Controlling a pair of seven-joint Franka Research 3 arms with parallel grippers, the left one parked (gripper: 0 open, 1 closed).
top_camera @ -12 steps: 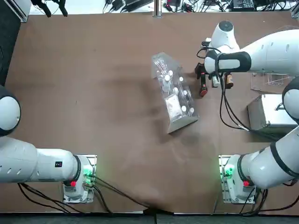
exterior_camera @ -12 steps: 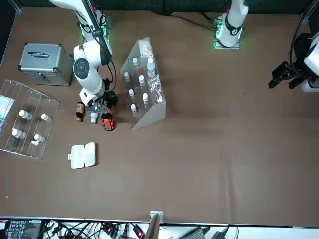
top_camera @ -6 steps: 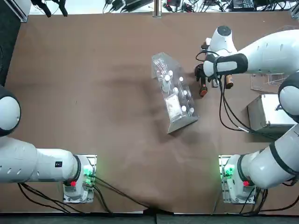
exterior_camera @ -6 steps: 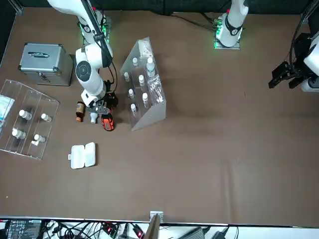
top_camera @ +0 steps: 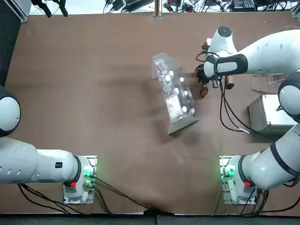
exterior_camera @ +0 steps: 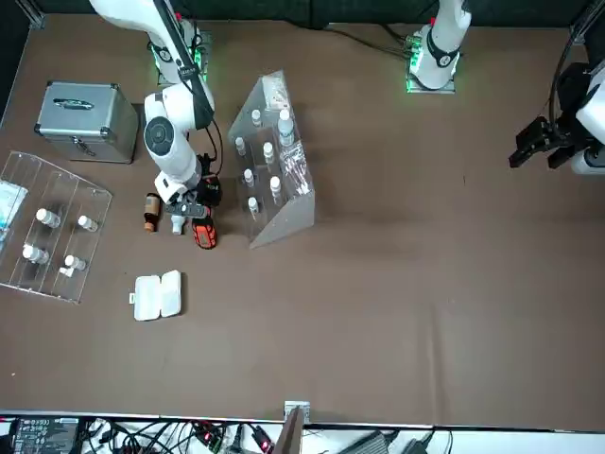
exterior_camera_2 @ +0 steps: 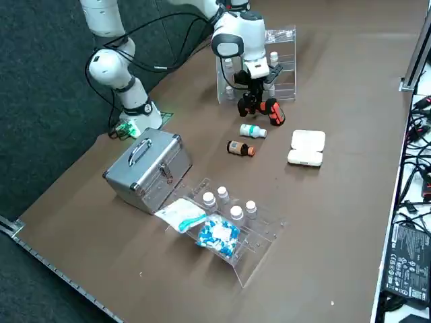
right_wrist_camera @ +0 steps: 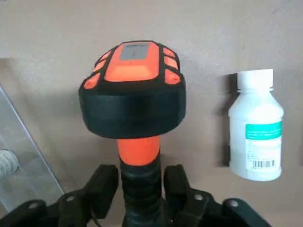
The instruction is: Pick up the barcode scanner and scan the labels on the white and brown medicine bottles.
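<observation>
The barcode scanner (right_wrist_camera: 135,94), black with an orange head and neck, lies on the brown table (top_camera: 93,93) beside the clear rack. My right gripper (right_wrist_camera: 141,177) is low over it, with both fingers closing around the scanner's handle. The same gripper (exterior_camera: 194,200) shows in the front view just behind the scanner (exterior_camera: 202,232). The white medicine bottle (right_wrist_camera: 255,132), with a bluish-green label and barcode, lies right beside the scanner. The brown bottle (exterior_camera: 150,210) lies just past the white bottle (exterior_camera: 178,224), on the side away from the scanner. Both bottles rest on their sides.
A tilted clear rack (top_camera: 173,93) holding white-capped vials stands close to the scanner. A metal case (exterior_camera: 80,113) sits nearer the right arm's base. A flat clear tray (exterior_camera_2: 229,229) with vials and packets and a white hinged box (exterior_camera: 158,295) lie on the far side of the bottles from the robot.
My right wrist has moved slightly down and settled over the scanner's handle. The scanner and both bottles have stayed where they were.
</observation>
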